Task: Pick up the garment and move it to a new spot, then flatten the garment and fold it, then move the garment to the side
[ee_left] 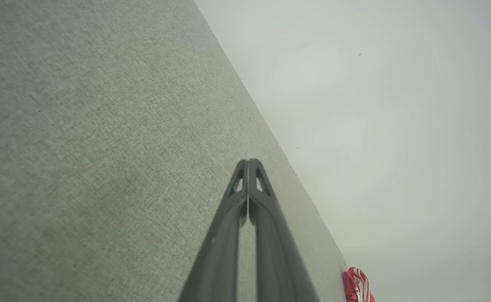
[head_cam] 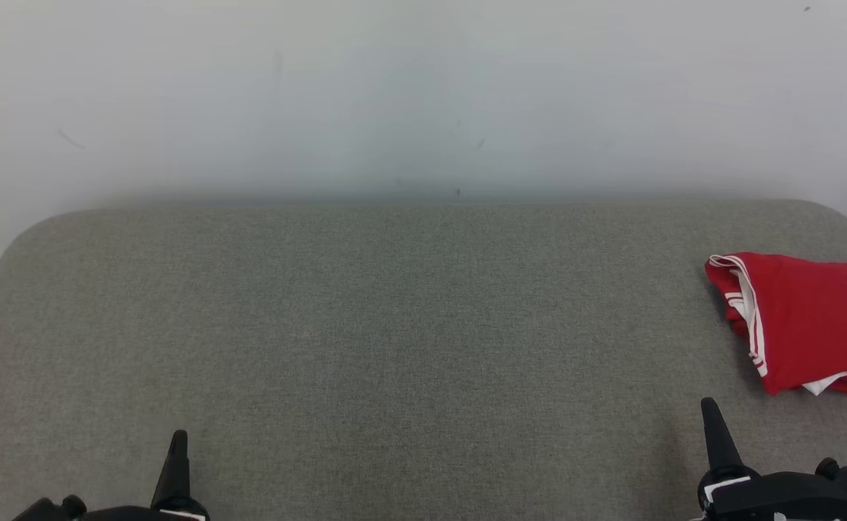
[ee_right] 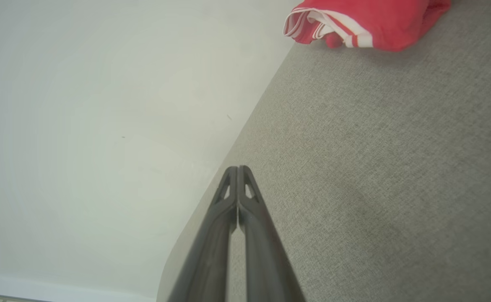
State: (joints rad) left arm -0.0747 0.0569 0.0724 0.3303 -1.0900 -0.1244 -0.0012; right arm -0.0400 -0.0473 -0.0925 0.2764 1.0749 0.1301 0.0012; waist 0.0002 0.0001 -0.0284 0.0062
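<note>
Garment: your red garment [head_cam: 806,325] is lying at the far right of the grey desk [head_cam: 394,325] | Left: your left gripper [head_cam: 177,440] is sitting clenched, empty, near left | Right: your right gripper [head_cam: 709,407] is sitting clenched, empty, near the garment, not touching

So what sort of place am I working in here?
Probably an indoor folding station, perhaps a lab or a bedroom: a grey fabric-covered surface with rounded corners set against a plain white wall, and a red garment with white trim lying at its right side.
</note>
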